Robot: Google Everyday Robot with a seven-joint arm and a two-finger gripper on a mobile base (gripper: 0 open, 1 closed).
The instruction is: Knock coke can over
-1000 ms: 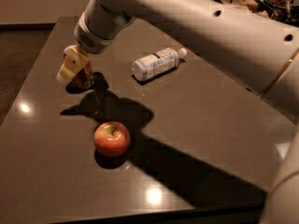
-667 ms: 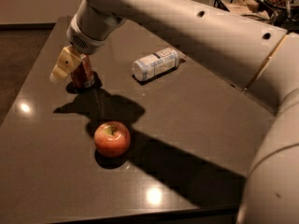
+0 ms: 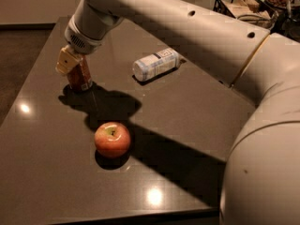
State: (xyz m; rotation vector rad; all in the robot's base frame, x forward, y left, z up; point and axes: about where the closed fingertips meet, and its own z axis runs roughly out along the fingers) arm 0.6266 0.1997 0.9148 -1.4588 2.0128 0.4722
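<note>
The coke can (image 3: 81, 77) is a small red-orange can that stands on the dark table (image 3: 178, 107) at the left, leaning slightly. My gripper (image 3: 68, 60) hangs over the can's top left, its tan fingers (image 3: 65, 61) covering the can's upper part and touching it. The white arm reaches in from the right across the table's far side.
A red-yellow apple (image 3: 112, 139) sits in front of the can, nearer the table's front edge. A clear plastic bottle with a white label (image 3: 156, 63) lies on its side to the right of the can. A black wire basket (image 3: 243, 8) stands at the back right.
The gripper has moved a little to the left against the can's top, and the can has stayed at its spot, now slightly leaning.
</note>
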